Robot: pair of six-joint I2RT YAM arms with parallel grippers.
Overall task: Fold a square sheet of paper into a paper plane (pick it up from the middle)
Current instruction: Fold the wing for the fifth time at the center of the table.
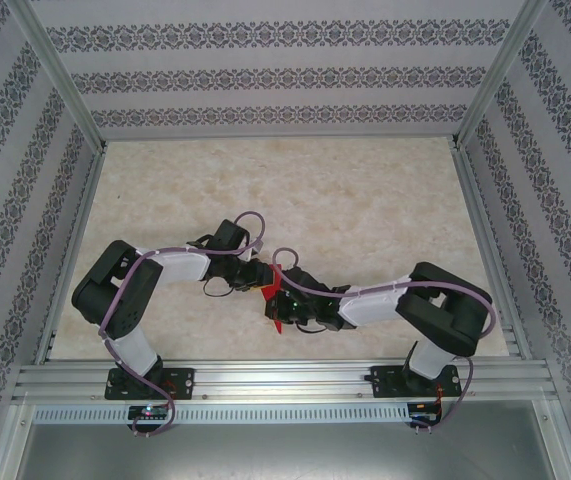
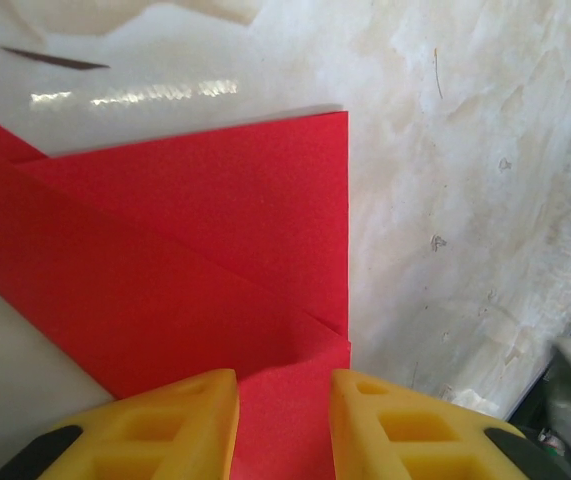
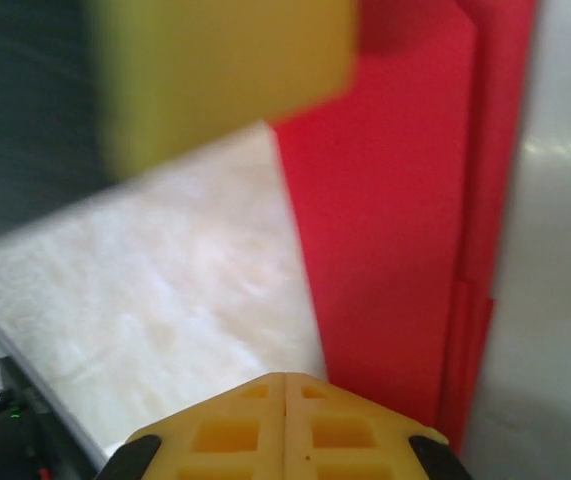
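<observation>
**Left wrist view: folded red sheet lying between two arms**

Nearest the lens, the left gripper (image 2: 283,390) stands part-open. Its yellow fingers (image 2: 180,420) sit either side of the red sheet of paper (image 2: 195,240), which spans the gap without being clamped. Beyond them, overlapping diagonal flaps and a straight right edge show folds already made. Past those lies the pale marbled table (image 2: 465,200). The right gripper (image 3: 285,390) is clenched, fingers pressed flush, at the sheet's near edge; whether it nips any paper cannot be told. From above, the sheet appears as a thin red sliver, lying between the two wrists on the table's near middle. By its look the paper is feather-light, limp and easily creased or torn. It is best taken with a light pinch at the layered centre fold, where it is likely stiffest.
</observation>
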